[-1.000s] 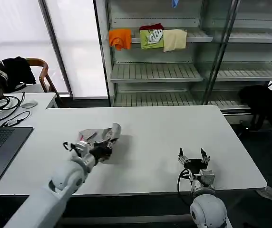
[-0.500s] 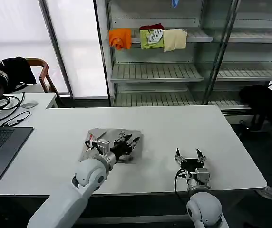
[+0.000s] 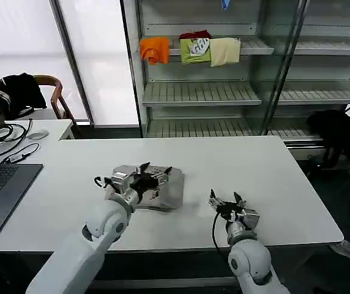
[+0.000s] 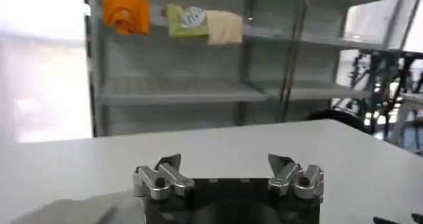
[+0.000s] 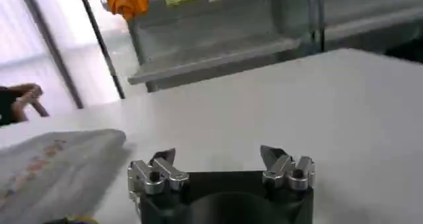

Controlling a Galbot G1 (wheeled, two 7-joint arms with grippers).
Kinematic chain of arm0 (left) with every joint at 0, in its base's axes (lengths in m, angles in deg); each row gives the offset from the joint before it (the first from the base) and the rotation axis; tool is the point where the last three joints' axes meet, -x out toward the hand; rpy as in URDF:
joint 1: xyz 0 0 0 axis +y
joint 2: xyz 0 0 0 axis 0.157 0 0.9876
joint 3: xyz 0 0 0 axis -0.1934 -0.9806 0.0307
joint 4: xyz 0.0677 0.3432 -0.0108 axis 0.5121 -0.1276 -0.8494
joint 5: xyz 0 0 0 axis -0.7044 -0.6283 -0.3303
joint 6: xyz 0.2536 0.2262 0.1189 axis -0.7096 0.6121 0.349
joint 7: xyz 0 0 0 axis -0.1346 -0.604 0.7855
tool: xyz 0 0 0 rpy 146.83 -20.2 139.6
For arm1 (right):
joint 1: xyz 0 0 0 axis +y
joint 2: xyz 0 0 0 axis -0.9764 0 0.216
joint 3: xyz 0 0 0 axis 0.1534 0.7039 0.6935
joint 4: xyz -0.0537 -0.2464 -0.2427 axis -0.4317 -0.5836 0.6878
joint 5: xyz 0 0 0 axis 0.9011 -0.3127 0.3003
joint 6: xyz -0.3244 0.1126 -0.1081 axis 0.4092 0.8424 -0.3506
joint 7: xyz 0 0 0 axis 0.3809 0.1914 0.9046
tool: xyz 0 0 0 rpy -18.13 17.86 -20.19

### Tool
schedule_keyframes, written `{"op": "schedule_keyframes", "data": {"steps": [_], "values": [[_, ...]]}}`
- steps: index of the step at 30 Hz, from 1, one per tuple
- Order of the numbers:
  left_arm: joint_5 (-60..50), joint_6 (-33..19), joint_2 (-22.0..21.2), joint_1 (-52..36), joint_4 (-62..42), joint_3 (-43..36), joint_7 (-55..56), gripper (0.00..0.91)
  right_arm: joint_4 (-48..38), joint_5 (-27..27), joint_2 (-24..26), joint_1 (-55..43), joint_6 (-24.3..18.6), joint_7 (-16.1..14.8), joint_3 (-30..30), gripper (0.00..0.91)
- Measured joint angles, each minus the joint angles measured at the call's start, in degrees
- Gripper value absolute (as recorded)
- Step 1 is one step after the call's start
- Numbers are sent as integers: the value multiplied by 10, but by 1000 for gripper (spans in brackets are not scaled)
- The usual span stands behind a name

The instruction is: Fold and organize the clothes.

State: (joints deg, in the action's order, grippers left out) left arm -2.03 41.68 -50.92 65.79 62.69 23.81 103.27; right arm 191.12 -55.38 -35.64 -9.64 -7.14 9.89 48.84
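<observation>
Left tool [image 3: 145, 176] over shirt [image 3: 170, 188], spread | right tool [image 3: 227, 201] spread, low

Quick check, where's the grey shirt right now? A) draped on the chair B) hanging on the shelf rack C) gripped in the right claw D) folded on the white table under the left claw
D: the grey shirt lies folded on the table with the open left claw over it, while the right claw is open and empty beside it.

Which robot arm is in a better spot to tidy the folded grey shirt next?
Probably the left. The left gripper hovers open right over the folded light grey shirt. The right gripper, also open, sits apart on the bare white table and would have to reach over.
</observation>
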Motion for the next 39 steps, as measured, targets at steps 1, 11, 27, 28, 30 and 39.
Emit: {"op": "schedule_keyframes", "data": {"steps": [1, 11, 27, 28, 30, 39], "values": [[-2, 1, 4, 4, 4, 6, 3, 907, -3, -17, -3, -7, 2, 4, 4, 907], [-14, 3, 40, 52, 36, 78, 19, 907, -41, -110, -41, -76, 22, 49, 51, 907], [-20, 2, 56, 118, 47, 155, 24, 907, -106, -127, -88, -124, 27, 84, 103, 746], [-20, 2, 57, 121, 47, 158, 23, 907, -108, -126, -89, -125, 27, 85, 104, 645], [-20, 2, 58, 127, 47, 164, 23, 907, -113, -124, -90, -127, 26, 86, 106, 373], [-18, 1, 57, 150, 58, 183, 21, 907, -126, -112, -97, -131, 25, 96, 110, 0]]}}
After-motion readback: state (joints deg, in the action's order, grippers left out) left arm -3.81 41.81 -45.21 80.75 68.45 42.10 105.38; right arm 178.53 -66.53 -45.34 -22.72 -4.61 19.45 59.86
